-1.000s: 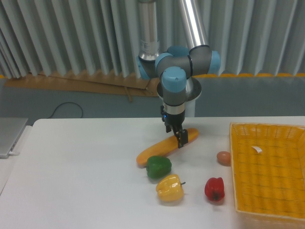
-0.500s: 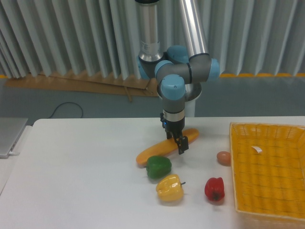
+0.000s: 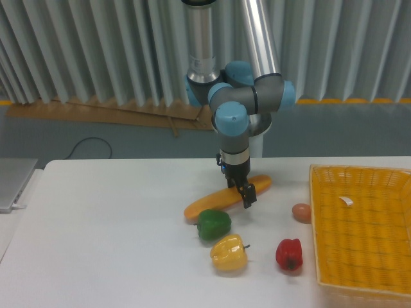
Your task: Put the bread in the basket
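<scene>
Here the pincer is above the bread, its dark fingers over the loaf a little toward the right end; at this size I cannot tell for sure whether they are pressed against its sides and the grip is made. The bread lies slanted on the table, its far end up to the right of the pincer, its near end down to the left. Just below and left of the pincer sits a green pepper, close against the loaf's lower end; further below are a yellow pepper and a red pepper. A small tan ball lies to the right, and beyond it the basket. So the step in hand looks like the grasp, though how far along it is I cannot tell. After the grip, I judge, comes a lift straight up, high enough for the loaf's ends to clear the ball and the basket's rim, then a carry to the right
</scene>
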Tool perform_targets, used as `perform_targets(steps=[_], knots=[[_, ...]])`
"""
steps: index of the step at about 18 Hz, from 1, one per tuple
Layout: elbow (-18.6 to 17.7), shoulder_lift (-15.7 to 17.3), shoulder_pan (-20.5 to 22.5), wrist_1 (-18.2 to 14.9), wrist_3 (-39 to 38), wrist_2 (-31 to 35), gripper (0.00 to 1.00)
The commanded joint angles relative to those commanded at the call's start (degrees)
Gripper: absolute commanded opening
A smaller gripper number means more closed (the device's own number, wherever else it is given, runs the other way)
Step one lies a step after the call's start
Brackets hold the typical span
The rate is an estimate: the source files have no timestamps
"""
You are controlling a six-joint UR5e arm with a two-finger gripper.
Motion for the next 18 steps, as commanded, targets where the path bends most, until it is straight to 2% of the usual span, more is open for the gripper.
perform_targets(steps=[2,6,8,11,13,15,18], knots=[[0.4,-1.1,-0.4,0.1,-0.1,2.4,1.0],[1.0,-1.3,-0.5,0.1,0.0,2.2,1.0],[1.1,-1.3,-0.5,0.1,-0.1,2.2,0.76],[1.4,-0.9,-0.5,-0.1,-0.3,2.0,0.5],[1.3,-0.7,-0.5,-0.2,-0.7,2.0,0.41],[1.3,-0.9,-0.5,-0.1,-0.8,2.0,0.36],[1.4,-0.8,-0.4,-0.1,-1.2,2.0,0.17]])
